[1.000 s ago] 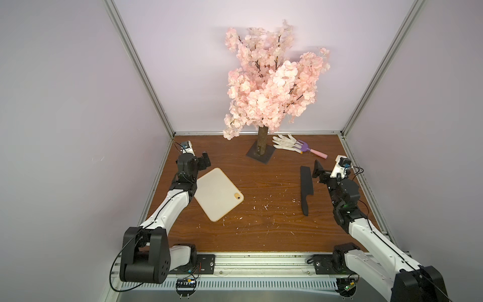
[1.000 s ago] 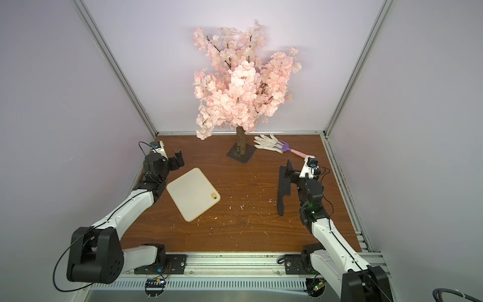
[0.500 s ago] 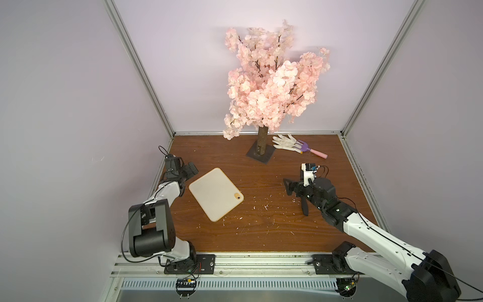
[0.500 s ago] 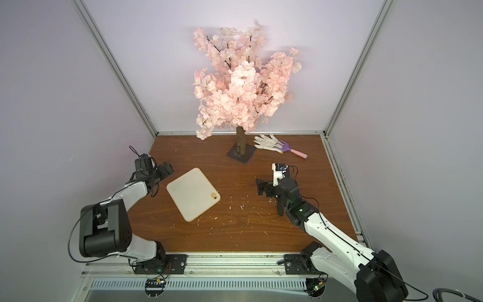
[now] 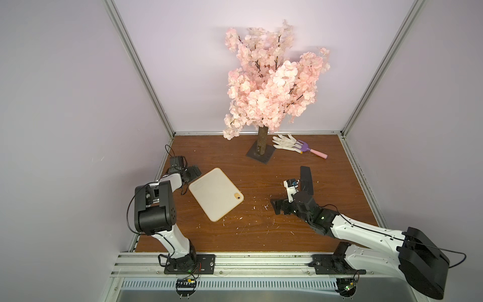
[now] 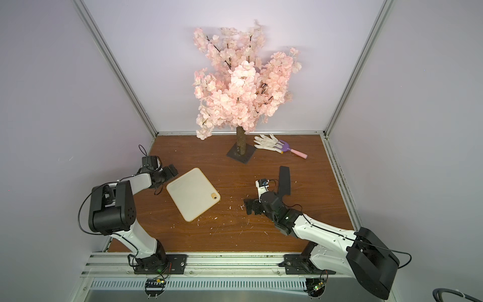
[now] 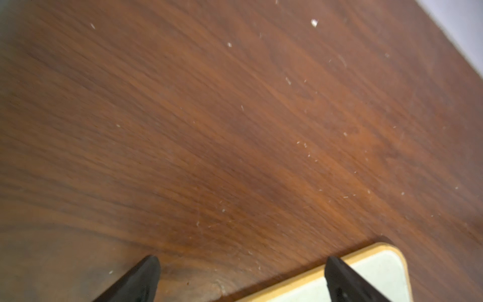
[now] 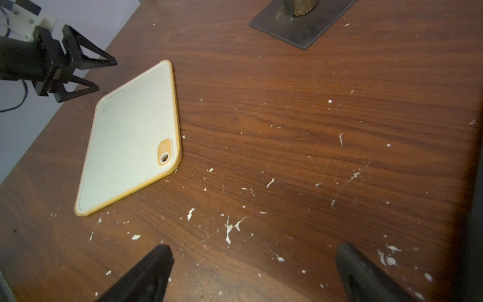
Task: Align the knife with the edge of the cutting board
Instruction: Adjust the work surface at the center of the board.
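The black knife (image 5: 306, 180) (image 6: 284, 180) lies right of centre, blade end toward the back wall; my right arm hides its handle end. The cream cutting board (image 5: 215, 194) (image 6: 193, 194) (image 8: 130, 136) lies skewed at left-centre, its orange-ringed hole toward the middle. My right gripper (image 5: 277, 208) (image 6: 249, 206) (image 8: 252, 251) is open and empty, low over the wood just left of the knife and facing the board. My left gripper (image 5: 193, 172) (image 6: 171, 171) (image 7: 240, 261) is open and empty at the board's far-left corner (image 7: 379, 272), one finger over that corner.
A pink blossom tree on a dark square base (image 5: 260, 155) stands at the back centre. A white glove (image 5: 285, 142) and a purple-and-pink toy rake (image 5: 312, 151) lie beside it. White crumbs dot the wood between board and knife. Walls close in the left, back and right.
My right arm has swung from the knife's right side across to its left, toward the middle. My left arm has folded down toward the left wall. Knife and board have not moved.
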You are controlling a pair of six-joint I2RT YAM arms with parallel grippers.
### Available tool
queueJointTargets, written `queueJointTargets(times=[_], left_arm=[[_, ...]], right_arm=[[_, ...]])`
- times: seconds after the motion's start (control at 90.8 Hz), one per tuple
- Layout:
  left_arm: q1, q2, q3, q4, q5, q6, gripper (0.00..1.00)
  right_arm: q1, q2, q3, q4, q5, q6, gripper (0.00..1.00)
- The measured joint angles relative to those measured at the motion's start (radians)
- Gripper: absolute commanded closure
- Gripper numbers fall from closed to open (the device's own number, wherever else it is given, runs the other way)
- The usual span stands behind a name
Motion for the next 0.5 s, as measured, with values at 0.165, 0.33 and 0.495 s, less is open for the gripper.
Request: queueJointTargets(times=[0.165,0.33,0.495], left_arm=[[0.001,0.018,0.023,-0.004,0.031,-0.005,0.01],[0.002,0.045,0.059,-0.011,0.064,-0.005,0.02],[-0.014,0.039,0.064,-0.043,0.058,-0.004,0.03]], right_arm=[[0.075,0.101,0.028,0.021,0.025,0.016,0.01],[0.14,0.195,0.082,0.066,0.029,0.038,0.0],[0.185,0.297,0.131,0.155,0.006,0.074,0.01]])
